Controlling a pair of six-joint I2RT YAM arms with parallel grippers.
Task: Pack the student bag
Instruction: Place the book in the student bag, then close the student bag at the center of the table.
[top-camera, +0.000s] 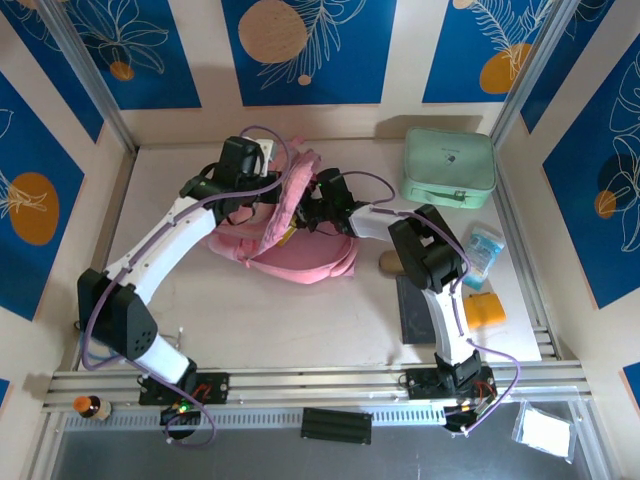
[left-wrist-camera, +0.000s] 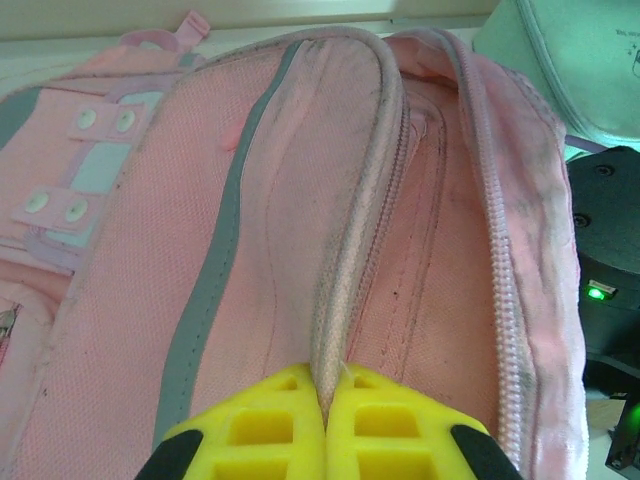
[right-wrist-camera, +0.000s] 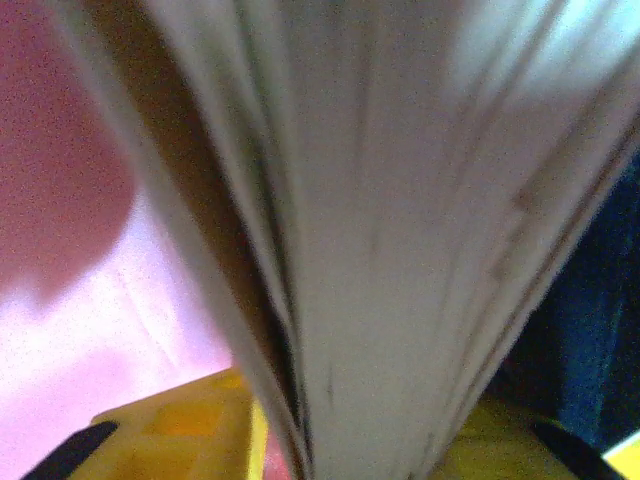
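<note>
Pink fabric runs out ahead of your left end effector (left-wrist-camera: 327, 405). The student bag (left-wrist-camera: 250, 200) lies on the worktop (top-camera: 250, 320) with its main zip undone. Your yellow fingers (left-wrist-camera: 260, 430) are pinched tight on the zip-edged rim of that opening and hold it up. Past the fingertips, the pink lining of the compartment shows to the right of the held rim, and the front panel with its grey strip falls away to the left. Further right of that end effector sits the mint green case (left-wrist-camera: 580, 60), apart from the bag. Your right end effector (right-wrist-camera: 350, 445) is at the bag's mouth from the other side. A blurred sheaf of pages (right-wrist-camera: 380, 250) stands between its own fingers (right-wrist-camera: 170, 430), with pink cloth to its left. Whether those fingers clamp the pages or merely flank them, you cannot tell.
</note>
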